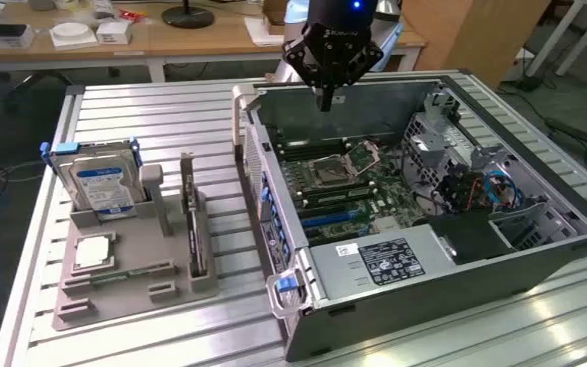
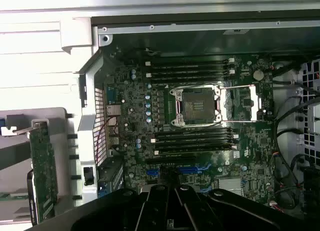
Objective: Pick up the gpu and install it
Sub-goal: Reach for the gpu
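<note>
The gpu (image 1: pixel 193 229) is a thin dark card standing on edge in a slot of the grey holder (image 1: pixel 120 300), at the exterior view's left of the computer case. In the wrist view the gpu (image 2: pixel 43 173) shows as a green board with its silver bracket at one end. My gripper (image 1: pixel 324 101) hangs over the far part of the open case, above the motherboard (image 1: pixel 360 180) and well away from the card. Its fingers are shut with nothing between them. The gripper (image 2: pixel 175 203) looks down on the motherboard (image 2: pixel 200 141) and its blue expansion slots (image 2: pixel 192 168).
The holder also carries a silver hard drive (image 1: pixel 100 183), a processor (image 1: pixel 92 251) and a green memory stick (image 1: pixel 125 271). The open case (image 1: pixel 477 252) has tall side walls, cables and a drive cage at the exterior view's right. A wooden desk (image 1: pixel 171 38) stands behind.
</note>
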